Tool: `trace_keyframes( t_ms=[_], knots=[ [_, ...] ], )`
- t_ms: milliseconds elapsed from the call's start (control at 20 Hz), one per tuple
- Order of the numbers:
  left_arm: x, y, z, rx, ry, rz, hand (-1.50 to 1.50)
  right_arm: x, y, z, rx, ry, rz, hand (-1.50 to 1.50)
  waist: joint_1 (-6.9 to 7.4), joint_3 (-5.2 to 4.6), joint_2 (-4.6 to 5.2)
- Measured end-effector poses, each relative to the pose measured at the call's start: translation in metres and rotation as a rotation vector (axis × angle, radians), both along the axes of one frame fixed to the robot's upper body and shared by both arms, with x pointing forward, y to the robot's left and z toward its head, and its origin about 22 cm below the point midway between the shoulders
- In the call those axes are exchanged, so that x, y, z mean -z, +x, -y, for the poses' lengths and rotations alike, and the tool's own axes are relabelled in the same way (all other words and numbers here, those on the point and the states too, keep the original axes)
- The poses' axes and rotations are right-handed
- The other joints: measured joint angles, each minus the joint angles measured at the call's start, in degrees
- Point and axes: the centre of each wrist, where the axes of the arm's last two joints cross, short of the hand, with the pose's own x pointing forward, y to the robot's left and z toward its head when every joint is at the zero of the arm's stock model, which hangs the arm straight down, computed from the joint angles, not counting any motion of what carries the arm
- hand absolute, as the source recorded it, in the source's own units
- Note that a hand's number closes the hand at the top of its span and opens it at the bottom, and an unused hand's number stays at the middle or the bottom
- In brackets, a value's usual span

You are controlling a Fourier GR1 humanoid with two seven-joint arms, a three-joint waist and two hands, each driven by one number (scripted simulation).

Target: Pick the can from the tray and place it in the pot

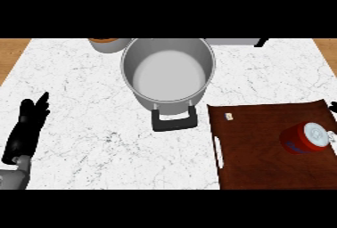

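The red can (302,139), with a blue band and a pale lid, sits on the dark brown tray (263,156) close to the tray's right edge. The empty grey pot (168,71) stands at the counter's middle back, its black handle (174,119) pointing toward me. My left hand (26,129) rests open at the far left, fingers straight and pointing away, far from the tray. Only a black sliver of my right hand (333,106) shows at the right edge, just above the can; the rest is outside the view.
A small pale scrap (229,116) lies at the tray's upper left corner. At the back edge stand a brown bowl (108,43) and a grey object (233,42). White marble counter (85,89) stretches between my left hand and the pot.
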Motion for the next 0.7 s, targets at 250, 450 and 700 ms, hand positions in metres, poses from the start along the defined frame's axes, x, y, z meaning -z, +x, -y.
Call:
trace_keyframes(
  t_ms=[250,450,700],
  knots=[
    [0.002,0.000,0.005,0.000,-0.002,0.002,0.00,0.018,0.007,0.001,0.029,-0.012,-0.027,-1.50,0.02,0.02,0.01],
    [-0.001,-0.001,0.002,-0.002,-0.001,0.005,0.00,0.039,0.014,-0.005,0.035,-0.030,-0.043,-1.50,0.11,0.03,0.02],
    [-0.001,-0.003,-0.001,0.004,-0.002,0.001,0.00,0.064,0.020,-0.010,0.035,-0.033,-0.049,-1.50,0.07,0.04,0.02]
  ],
)
